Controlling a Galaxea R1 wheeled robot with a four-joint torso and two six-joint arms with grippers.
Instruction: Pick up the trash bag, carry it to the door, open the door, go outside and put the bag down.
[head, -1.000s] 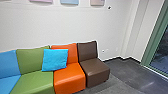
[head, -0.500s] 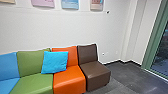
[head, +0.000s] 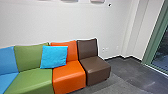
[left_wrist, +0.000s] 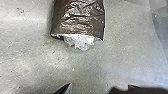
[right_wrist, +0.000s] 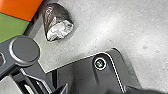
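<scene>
Near the edge of the floor (right_wrist: 112, 25) by the orange seat (right_wrist: 20, 8), the trash bag (right_wrist: 56, 15) lay ungripped; lifting, carrying, the door and the outdoor drop all remained. The left gripper (left_wrist: 99, 85) stood apart, empty; the right gripper's (right_wrist: 95, 88) state I couldn't tell.

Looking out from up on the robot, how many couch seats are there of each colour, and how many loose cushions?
Blue seats: 1 (partly out of the picture)
Green seats: 1
Orange seats: 1
Brown seats: 1
Loose cushions, bright blue: 1
Total: 5
</scene>
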